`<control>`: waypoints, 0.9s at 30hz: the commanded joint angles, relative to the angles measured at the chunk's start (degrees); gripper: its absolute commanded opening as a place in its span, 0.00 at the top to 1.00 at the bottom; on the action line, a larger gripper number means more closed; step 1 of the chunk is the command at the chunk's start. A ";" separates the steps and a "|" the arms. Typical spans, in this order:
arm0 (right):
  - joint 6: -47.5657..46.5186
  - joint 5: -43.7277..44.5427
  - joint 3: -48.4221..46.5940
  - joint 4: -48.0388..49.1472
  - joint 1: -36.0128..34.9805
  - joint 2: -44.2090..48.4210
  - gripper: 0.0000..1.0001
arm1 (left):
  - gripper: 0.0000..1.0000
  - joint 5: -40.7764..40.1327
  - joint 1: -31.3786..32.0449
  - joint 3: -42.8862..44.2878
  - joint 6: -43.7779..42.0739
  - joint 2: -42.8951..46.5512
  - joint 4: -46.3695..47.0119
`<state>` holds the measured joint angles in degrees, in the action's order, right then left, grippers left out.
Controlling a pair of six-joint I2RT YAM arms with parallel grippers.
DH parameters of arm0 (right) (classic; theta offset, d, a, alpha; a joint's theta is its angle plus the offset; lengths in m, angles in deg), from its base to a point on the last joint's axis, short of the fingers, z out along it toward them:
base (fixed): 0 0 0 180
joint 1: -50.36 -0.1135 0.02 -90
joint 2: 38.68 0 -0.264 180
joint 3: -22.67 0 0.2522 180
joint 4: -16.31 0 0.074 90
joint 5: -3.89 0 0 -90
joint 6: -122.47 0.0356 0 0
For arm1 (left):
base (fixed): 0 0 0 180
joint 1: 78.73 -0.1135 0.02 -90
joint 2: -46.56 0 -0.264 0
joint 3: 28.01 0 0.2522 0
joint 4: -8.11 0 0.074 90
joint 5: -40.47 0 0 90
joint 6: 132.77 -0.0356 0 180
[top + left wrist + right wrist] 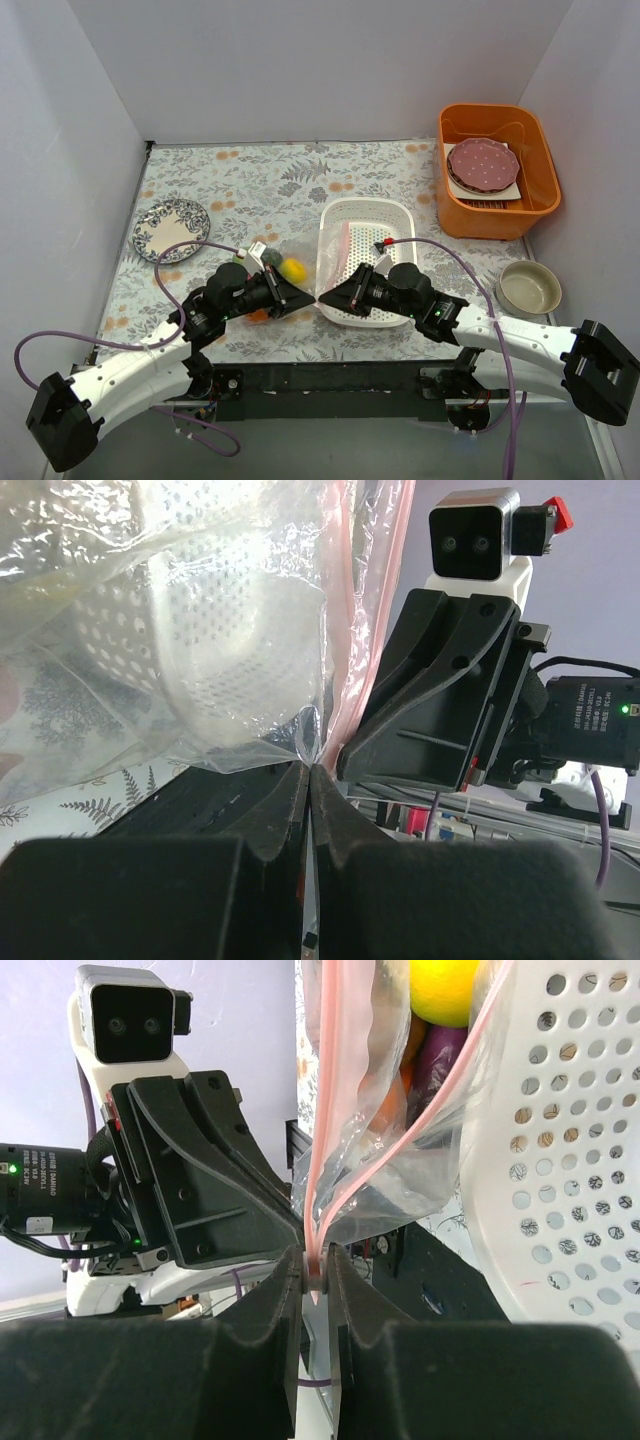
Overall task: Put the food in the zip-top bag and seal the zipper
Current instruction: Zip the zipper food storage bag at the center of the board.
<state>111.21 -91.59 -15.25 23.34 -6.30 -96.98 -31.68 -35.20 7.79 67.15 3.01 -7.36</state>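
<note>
We see both pincers meeting tip to tip at the near left corner of the white basket, each one closed on the clear bag. The left pincer has its fingers pressed together on a gathered fold of the bag's film, just beside the lower end of the pink zipper. The right pincer is clamped on the zipper itself, at the spot where the two pink strips run together. Above that grip the strips stand apart, so the mouth gapes there.

The bag lies on the tabletop against the basket's left wall, and the food is inside it. Through the plastic we make out a yellow lemon, a purple eggplant and an orange piece touching the eggplant. From above, a green piece also shows left of the basket, next to the lemon. We cannot tell the remaining pieces apart. In the left wrist view the basket's perforated wall shows through the film.

Behind the basket and to its right stands an orange bin with plates in it. A beige bowl sits right of the basket, and a patterned plate lies well to its left.
</note>
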 commanded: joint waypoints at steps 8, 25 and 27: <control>-0.17 5.21 0.34 1.53 0.94 1.96 0.97 | 1.00 3.33 -0.02 -2.80 -0.94 3.21 -2.76; -0.87 4.77 0.17 1.26 2.88 0.82 0.96 | 1.00 2.37 0.07 -2.27 -0.86 6.20 -6.90; -0.87 4.86 0.17 1.35 3.31 0.74 0.96 | 1.00 2.19 -0.02 -2.27 -0.86 6.37 -7.07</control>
<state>111.15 -90.19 -14.88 23.08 -4.62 -96.42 -30.33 -35.20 5.78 67.11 8.33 -11.04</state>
